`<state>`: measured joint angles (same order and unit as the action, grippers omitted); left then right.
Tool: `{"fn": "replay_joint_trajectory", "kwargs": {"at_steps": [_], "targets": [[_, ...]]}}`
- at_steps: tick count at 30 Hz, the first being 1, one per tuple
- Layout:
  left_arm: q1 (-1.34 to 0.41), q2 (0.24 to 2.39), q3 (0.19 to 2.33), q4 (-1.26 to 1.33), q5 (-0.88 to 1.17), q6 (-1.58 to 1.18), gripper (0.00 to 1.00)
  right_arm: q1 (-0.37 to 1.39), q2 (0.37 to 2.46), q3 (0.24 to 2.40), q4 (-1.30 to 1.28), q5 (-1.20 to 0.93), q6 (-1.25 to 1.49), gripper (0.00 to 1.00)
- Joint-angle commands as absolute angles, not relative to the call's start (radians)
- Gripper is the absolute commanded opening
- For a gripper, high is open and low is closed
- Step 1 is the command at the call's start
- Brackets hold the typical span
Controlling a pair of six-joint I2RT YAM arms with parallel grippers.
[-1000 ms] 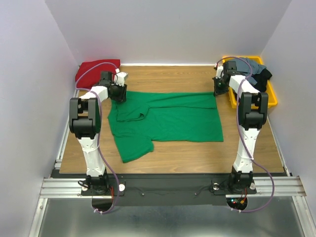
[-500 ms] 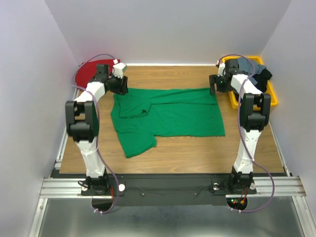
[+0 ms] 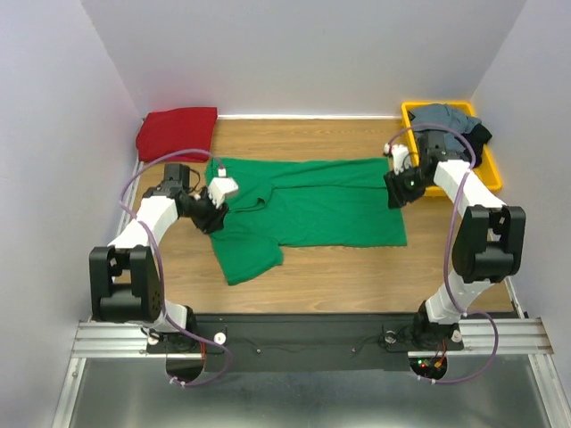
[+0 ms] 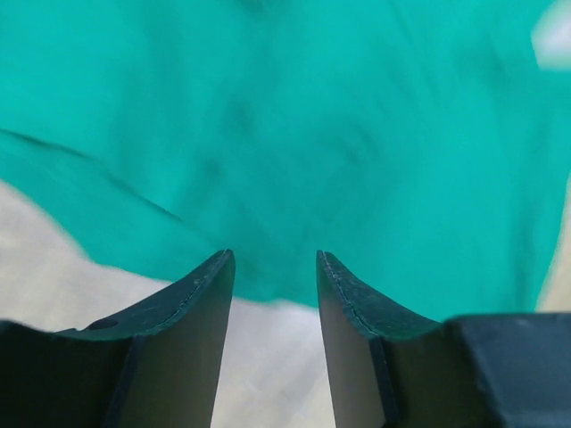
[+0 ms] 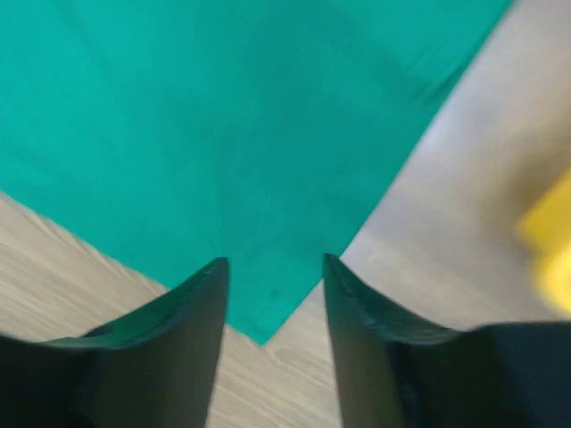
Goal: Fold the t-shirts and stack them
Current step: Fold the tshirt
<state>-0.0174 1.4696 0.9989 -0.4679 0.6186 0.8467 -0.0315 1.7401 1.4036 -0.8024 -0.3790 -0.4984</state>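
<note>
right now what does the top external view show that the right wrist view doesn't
Only top external: a folded red t-shirt in the far left corner, grey and black shirts piled at far right, and the left end effector. Only right wrist: the right end effector open, nothing between its fingers, over a corner of the green t-shirt. Both: that green t-shirt, the wooden table, some yellow tray.

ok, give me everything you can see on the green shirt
The green shirt is plain soft cloth in a bright solid green. It lies spread on the wooden table, running left to right. Its left end is wrinkled and bunched, and one short sleeve sticks out toward the near edge. The left tool is open over its left edge, and the right tool is open over a corner at its right end. Neither touches the cloth.
</note>
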Motion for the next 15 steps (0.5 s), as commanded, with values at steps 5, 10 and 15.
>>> {"fn": "replay_joint_trajectory", "kwargs": {"at_steps": [5, 10, 15], "targets": [[-0.021, 1.279, 0.766, -0.551, 0.515, 1.131, 0.52, -0.018, 1.579, 1.106, -0.844, -0.357, -0.791, 0.46], [-0.023, 1.304, 0.739, -0.532, 0.502, 1.114, 0.52, -0.012, 1.543, 1.014, -0.784, -0.325, -0.830, 0.45], [-0.023, 1.305, 0.735, -0.508, 0.491, 1.103, 0.55, -0.005, 1.508, 0.939, -0.746, -0.301, -0.862, 0.47]]}}
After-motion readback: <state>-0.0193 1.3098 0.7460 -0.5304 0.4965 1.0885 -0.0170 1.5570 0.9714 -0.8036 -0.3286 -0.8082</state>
